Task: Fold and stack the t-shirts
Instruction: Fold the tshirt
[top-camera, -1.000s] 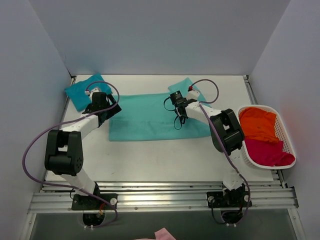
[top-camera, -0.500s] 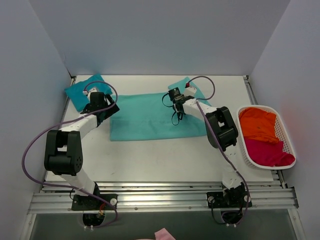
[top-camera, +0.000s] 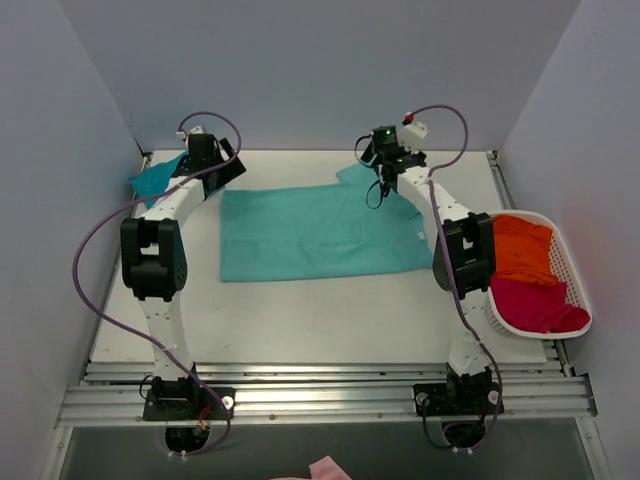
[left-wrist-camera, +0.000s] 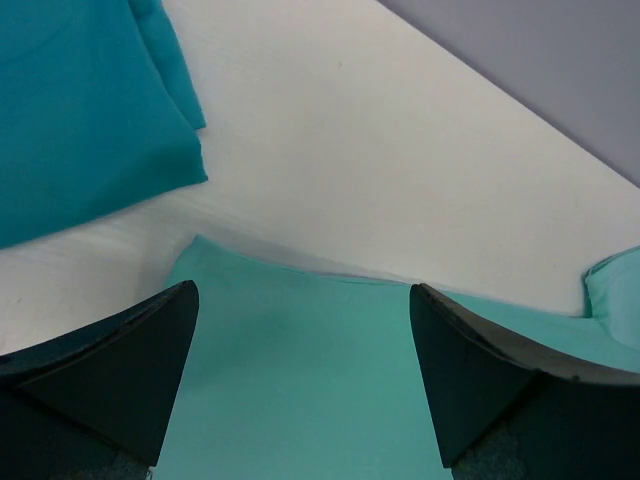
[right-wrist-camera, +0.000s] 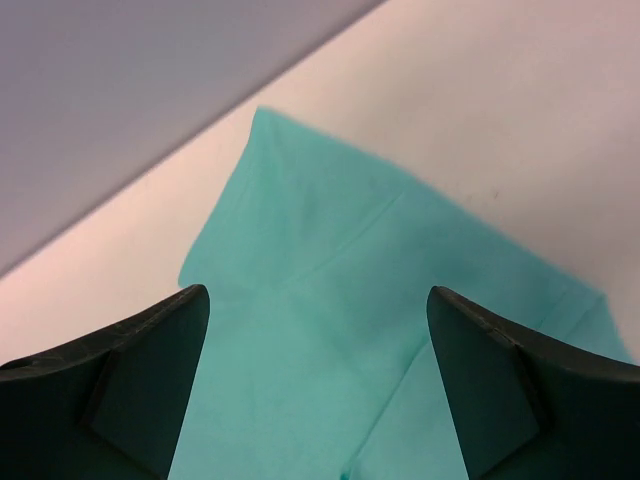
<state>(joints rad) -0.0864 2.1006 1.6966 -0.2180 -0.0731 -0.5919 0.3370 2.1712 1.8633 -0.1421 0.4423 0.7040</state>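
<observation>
A light mint-green t-shirt (top-camera: 320, 235) lies flat across the middle of the table, with a small white label (top-camera: 420, 236) near its right end. My left gripper (top-camera: 228, 172) hovers open over its far left corner (left-wrist-camera: 300, 380), nothing between the fingers. A darker teal folded t-shirt (top-camera: 155, 178) lies at the far left, seen close in the left wrist view (left-wrist-camera: 80, 100). Over the mint sleeve (right-wrist-camera: 330, 300) at the far right corner, my right gripper (top-camera: 383, 185) is open and holds nothing.
A white basket (top-camera: 560, 240) at the right edge holds an orange t-shirt (top-camera: 515, 250) and a magenta one (top-camera: 535, 305). The grey back wall stands close behind both grippers. A metal rail runs along the near edge.
My right gripper moved from the shirt's middle to its far right corner and opened. The left arm swung back from the shirt's left edge to the far left corner, still open.
</observation>
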